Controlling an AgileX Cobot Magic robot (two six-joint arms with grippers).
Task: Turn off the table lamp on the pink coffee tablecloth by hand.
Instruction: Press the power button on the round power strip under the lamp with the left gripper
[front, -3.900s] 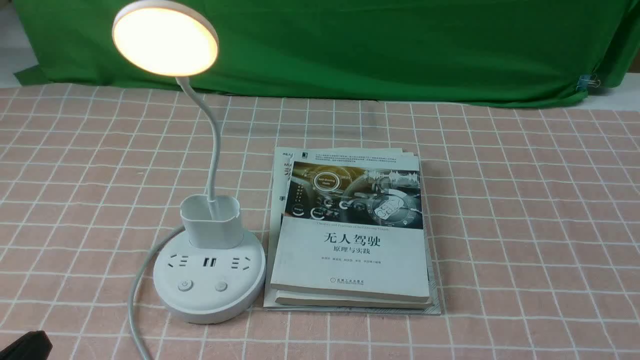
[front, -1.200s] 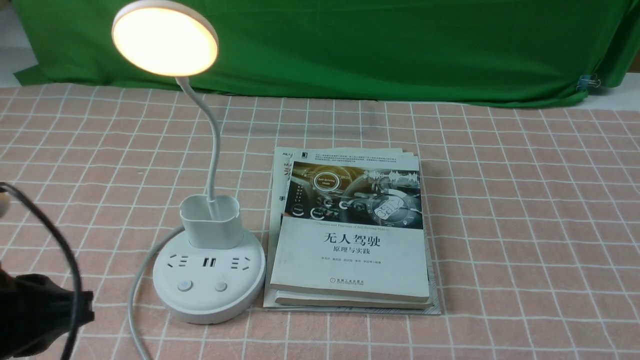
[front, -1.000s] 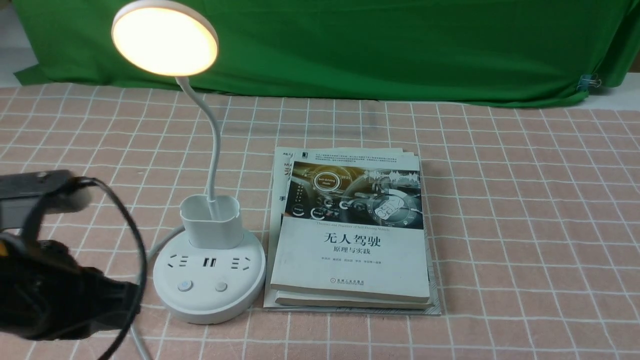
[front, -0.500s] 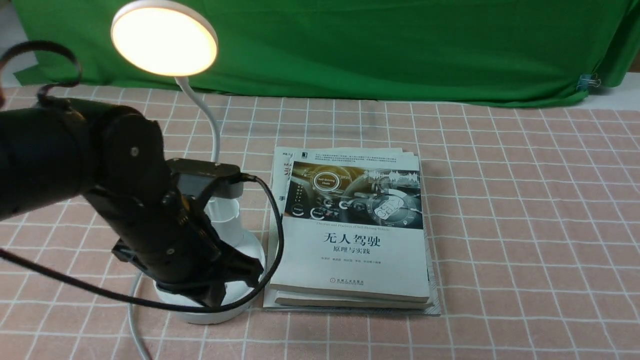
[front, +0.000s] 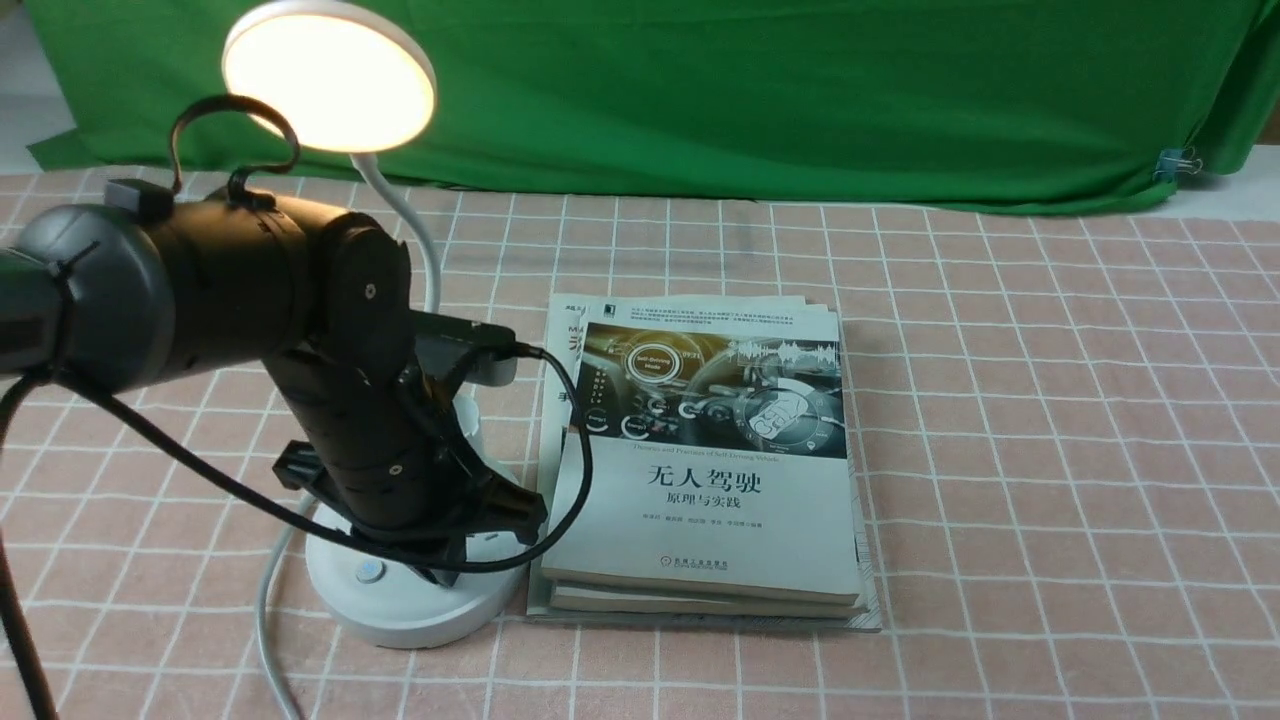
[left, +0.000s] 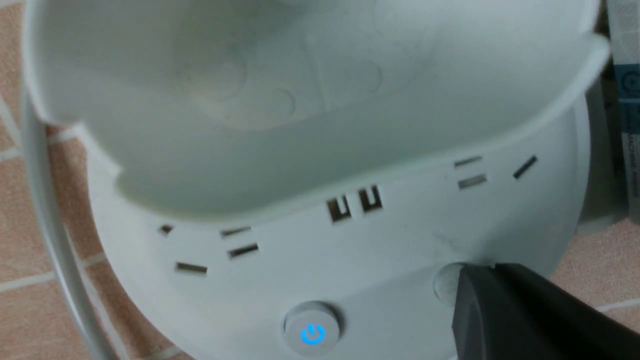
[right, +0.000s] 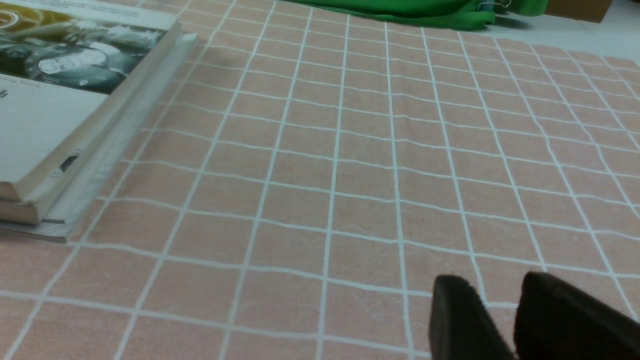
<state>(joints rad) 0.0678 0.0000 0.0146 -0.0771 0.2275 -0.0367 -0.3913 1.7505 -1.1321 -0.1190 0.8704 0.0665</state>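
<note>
The white table lamp stands on the pink coffee tablecloth (front: 1040, 420), and its round head (front: 330, 75) is glowing. My black left arm, the hand (front: 250, 300), reaches over the lamp's cup holder (left: 310, 100). My left gripper (front: 447, 573) is shut and points down onto the round base (front: 400, 612). In the left wrist view the left gripper (left: 480, 274) has its tip on the plain button (left: 444, 284). The blue-lit power button (left: 312, 330) lies free beside it. The right gripper (right: 500, 292) hovers low over bare cloth, fingers a narrow gap apart, holding nothing.
A stack of books (front: 700, 480) lies right against the lamp base. The lamp's white cord (front: 265, 610) runs off toward the front edge. A green backdrop cloth (front: 760, 90) hangs along the back.
My left arm swung in from the lower left over the lamp base, and the gripper tip came down onto the base. The lamp head is still lit.
</note>
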